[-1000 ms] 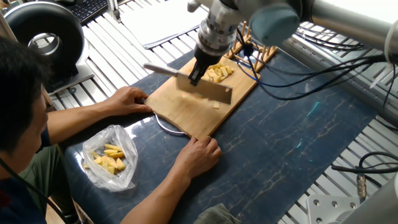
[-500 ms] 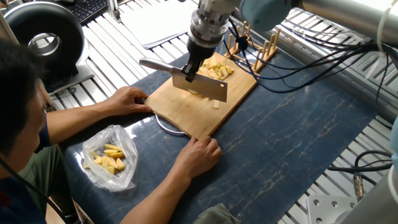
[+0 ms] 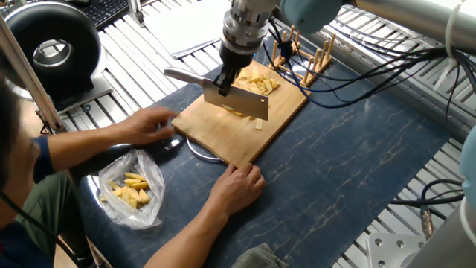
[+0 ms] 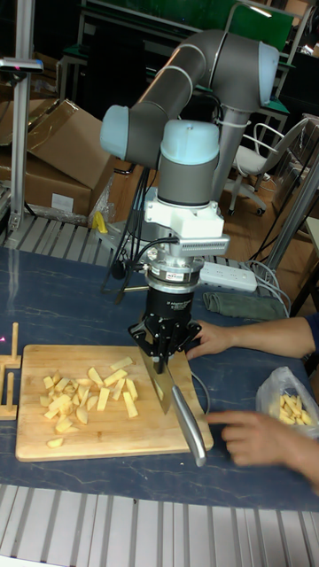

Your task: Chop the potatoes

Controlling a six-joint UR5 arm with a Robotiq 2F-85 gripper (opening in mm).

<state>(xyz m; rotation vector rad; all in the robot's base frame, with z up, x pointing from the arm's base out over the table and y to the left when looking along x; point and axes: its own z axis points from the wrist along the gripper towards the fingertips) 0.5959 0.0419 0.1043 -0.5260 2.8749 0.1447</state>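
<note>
- Fixed view: the gripper (image 3: 232, 77) is seen above the far half of a wooden cutting board (image 3: 223, 134), its jaws clenched on the spine of a cleaver (image 3: 236, 103).
- The broad blade is held edge-down, with the grey handle pointing toward the left of the picture; whether the edge touches the wood cannot be told here.
- The potatoes (image 3: 257, 83) are shown as a pile of pale yellow pieces on the far end of the board, partly hidden behind the blade; one stray piece lies just in front of the blade.
- A person's right hand (image 3: 236, 184) is pressed on the near corner of the board, while the left hand (image 3: 152, 123) is blurred beside the board's left edge.
- A clear plastic bag (image 3: 134, 187) of yellow pieces is seen on the dark mat (image 3: 349, 164), near the person and apart from the board.
- A wooden rack (image 3: 305, 56) is visible just beyond the board, and a black round device (image 3: 52, 45) at the upper left.
- Tall fixed view: the same scene is taken from the opposite side, so the arm's grey joints and the gripper (image 4: 168, 344) are shown in full.
- Only here are the potatoes (image 4: 89, 394) seen unobstructed, scattered across the left and middle of the board (image 4: 35, 443), beside the cleaver (image 4: 173, 394).
- The blade is seen end-on, its handle reaching past the board's near edge.
- The bag (image 4: 285, 403) is cut off at the right edge.
</note>
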